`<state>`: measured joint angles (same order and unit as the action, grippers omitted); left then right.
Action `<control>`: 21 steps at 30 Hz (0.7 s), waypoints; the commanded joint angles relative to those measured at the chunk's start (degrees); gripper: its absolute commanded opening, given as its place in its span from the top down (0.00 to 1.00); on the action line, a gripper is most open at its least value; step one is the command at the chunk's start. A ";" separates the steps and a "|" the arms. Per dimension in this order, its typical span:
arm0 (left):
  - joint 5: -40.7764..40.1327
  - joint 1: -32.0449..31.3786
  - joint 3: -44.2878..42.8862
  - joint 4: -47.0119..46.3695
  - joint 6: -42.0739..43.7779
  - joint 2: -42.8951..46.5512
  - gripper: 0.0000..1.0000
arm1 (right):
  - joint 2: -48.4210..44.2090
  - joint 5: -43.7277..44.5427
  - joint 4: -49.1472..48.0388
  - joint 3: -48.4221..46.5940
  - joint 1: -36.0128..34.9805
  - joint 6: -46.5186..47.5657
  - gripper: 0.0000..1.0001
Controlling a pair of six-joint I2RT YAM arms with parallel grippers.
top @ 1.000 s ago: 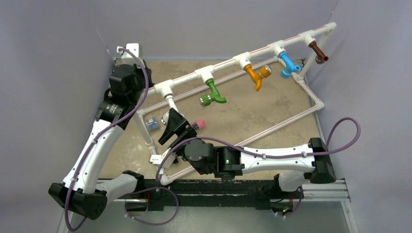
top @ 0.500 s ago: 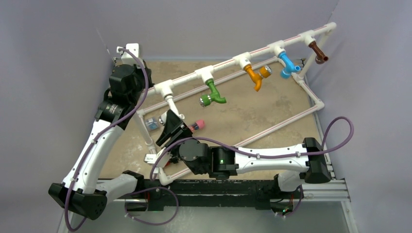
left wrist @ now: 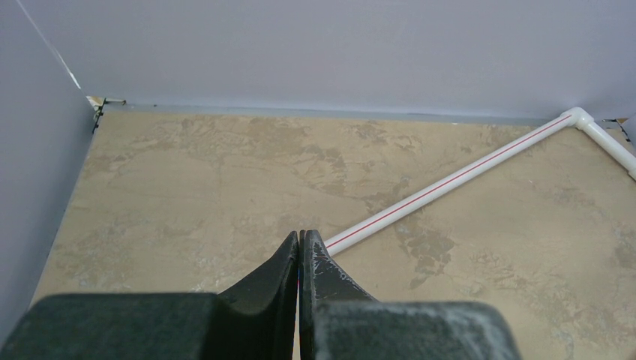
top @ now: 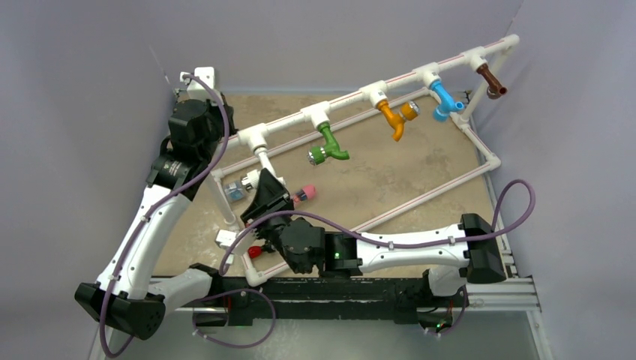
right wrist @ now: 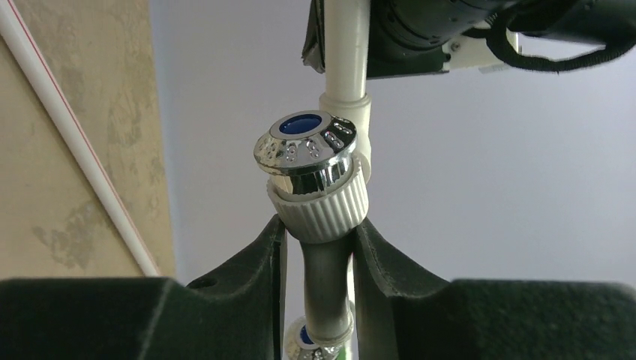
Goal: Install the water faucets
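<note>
A white pipe frame (top: 352, 99) carries four water faucets on its top rail: green (top: 328, 147), orange (top: 395, 117), blue (top: 446, 101) and brown (top: 491, 79). A white faucet (top: 262, 163) hangs under the leftmost T-fitting (top: 255, 137). My right gripper (top: 265, 196) is shut on this white faucet. In the right wrist view its chrome knob (right wrist: 305, 148) and ribbed collar (right wrist: 322, 212) sit just above my right gripper (right wrist: 319, 225), and the stem runs down between the fingers. My left gripper (left wrist: 300, 235) is shut on nothing, above bare table beside a red-striped pipe (left wrist: 450, 182).
A pink-capped cylinder (top: 303, 193) lies on the tan table just right of the right gripper. A small bluish part (top: 235, 188) sits by the frame's left upright, and a red piece (top: 256, 251) lies near the front-left corner. Grey walls enclose the table.
The right gripper has turned a little, almost on the spot. Its jaws have narrowed from wide open onto the white faucet. The left arm has not moved.
</note>
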<state>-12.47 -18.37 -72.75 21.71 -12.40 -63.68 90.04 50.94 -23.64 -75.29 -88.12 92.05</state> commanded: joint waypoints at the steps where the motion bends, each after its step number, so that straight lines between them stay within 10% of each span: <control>1: 4.65 -2.19 3.93 12.61 0.53 -2.06 1.00 | 0.17 2.75 -12.03 -2.91 0.25 -14.89 1.00; 21: 4.39 -2.46 3.73 12.82 0.63 -2.16 1.00 | -13.50 -4.86 -20.00 5.34 8.97 -107.74 1.00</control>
<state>-12.97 -18.41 -72.82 21.61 -12.27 -63.59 82.28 48.42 -34.33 -71.16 -84.03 11.57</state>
